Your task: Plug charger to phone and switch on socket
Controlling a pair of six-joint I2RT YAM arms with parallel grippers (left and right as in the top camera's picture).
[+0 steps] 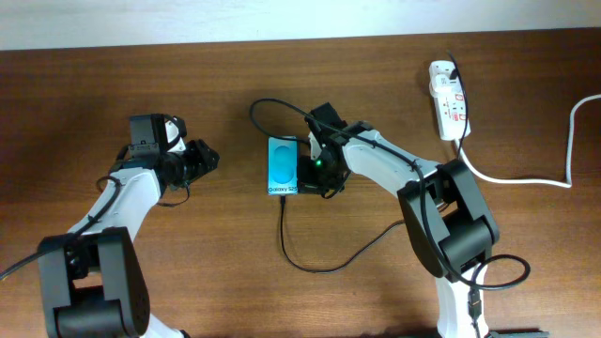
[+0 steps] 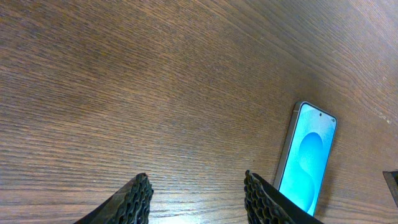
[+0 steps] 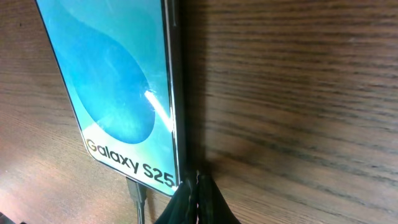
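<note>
Phone (image 1: 283,167) lies face-up in the middle of the tabletop (image 1: 216,66), screen glowing blue. The charger (image 1: 282,230) meets the phone's bottom edge, its plug (image 3: 138,194) butted right against it, and the cable trails away from that edge in a loose loop. Right fingers (image 3: 214,211) are pressed tight together with nothing between them, tips just beside the phone's lower right corner. Left fingers (image 2: 134,202) are spread apart over bare wood, left of the phone and clear of it. The socket (image 1: 449,99) sits well apart, beyond the phone's right side.
</note>
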